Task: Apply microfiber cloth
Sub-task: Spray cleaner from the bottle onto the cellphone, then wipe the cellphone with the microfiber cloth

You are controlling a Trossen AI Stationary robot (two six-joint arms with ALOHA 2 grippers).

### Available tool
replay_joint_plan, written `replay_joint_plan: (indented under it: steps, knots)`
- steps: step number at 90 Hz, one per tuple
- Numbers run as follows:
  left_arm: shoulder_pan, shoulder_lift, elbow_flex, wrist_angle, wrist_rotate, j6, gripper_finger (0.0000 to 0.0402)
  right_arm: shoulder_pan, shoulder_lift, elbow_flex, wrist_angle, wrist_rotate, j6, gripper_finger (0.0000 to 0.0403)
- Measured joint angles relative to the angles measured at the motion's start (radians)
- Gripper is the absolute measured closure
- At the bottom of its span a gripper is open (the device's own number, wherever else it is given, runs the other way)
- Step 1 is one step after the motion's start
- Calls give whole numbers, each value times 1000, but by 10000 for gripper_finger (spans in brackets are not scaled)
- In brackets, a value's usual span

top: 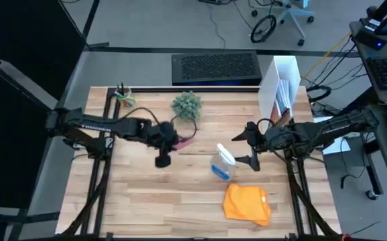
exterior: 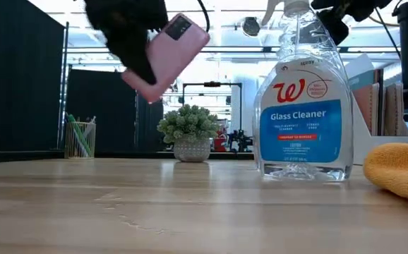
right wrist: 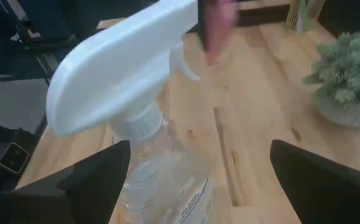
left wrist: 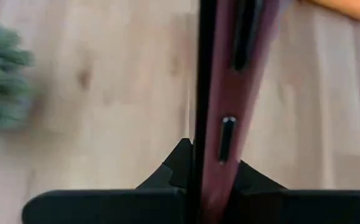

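The orange microfiber cloth (top: 247,204) lies crumpled on the table near the front right, and no gripper touches it; its edge shows in the low view (exterior: 402,169). My left gripper (top: 172,140) is left of centre, above the table, shut on a smartphone in a pink case (exterior: 170,51). My right gripper (top: 248,147) is open and hovers just right of a clear spray bottle (top: 223,164), which stands upright. In the right wrist view the bottle's white spray head (right wrist: 124,68) shows ahead of the spread fingers, nearer one of them. My left gripper pinches the phone between its two fingers, one on the screen face and one on the pink back, at one end (left wrist: 212,163). The fingers reach in from the table's left. The phone is lifted clear and tilted, its camera end (exterior: 179,27) up and away from the fingers.
A small potted plant (top: 187,106) and a pen cup (top: 123,94) stand along the far edge. A white file holder (top: 280,84) stands at the far right. The wood between the arms and along the near left is bare.
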Motion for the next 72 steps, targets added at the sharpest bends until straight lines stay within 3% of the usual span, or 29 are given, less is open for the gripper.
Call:
replay_joint_plan:
  steps: [12,34,52,72]
  knots:
    - [-80,21,0,-11,75,-85,393,0,-7,1,-74,-6,132,34]
    - [-239,120,0,-1,83,-237,394,70,0,1,-285,-94,477,34]
    - [-343,261,-2,33,83,-370,394,229,73,1,-241,-11,591,34]
    - [-391,362,4,195,120,-465,394,369,225,1,-170,74,690,34]
